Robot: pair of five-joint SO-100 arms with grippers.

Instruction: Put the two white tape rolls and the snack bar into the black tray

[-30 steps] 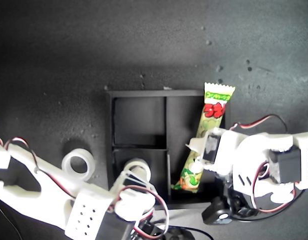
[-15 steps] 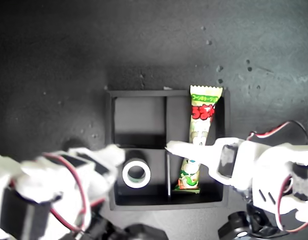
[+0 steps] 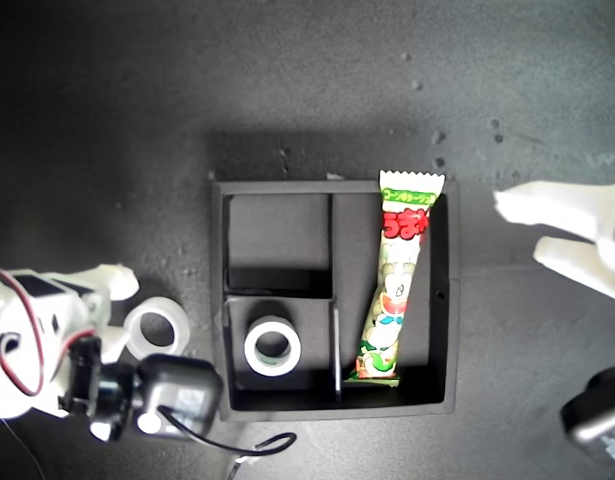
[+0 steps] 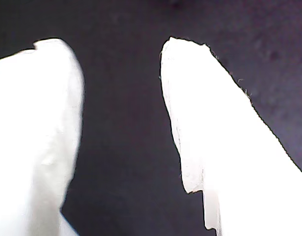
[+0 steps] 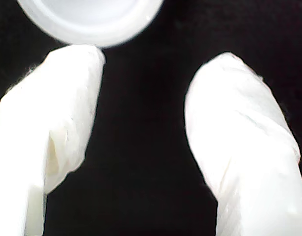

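Note:
The black tray (image 3: 219, 250) sits mid-table in the exterior view. One white tape roll (image 3: 273, 346) lies in its near small compartment on the exterior view's left. The green-and-white snack bar (image 3: 397, 285) lies lengthwise in the long compartment. A second white tape roll (image 3: 156, 328) (image 5: 92, 19) rests on the table just outside the tray, at the exterior view's left. My second gripper (image 3: 120, 315) (image 5: 155, 54) is open right beside this roll, fingertips just short of it. My first gripper (image 3: 517, 230) (image 4: 114, 44) hangs open and empty past the tray at the exterior view's right.
The table (image 3: 287, 90) is dark matte with pale specks. A black camera block (image 3: 599, 426) shows at the exterior view's lower right. Another black block (image 3: 177, 395) with a cable rides on the second arm near the tray's front corner.
My first gripper let go of the snack bar, now flat in the long compartment, and drew back to the exterior view's right. My second gripper left the tray's roll and swung to the outside roll.

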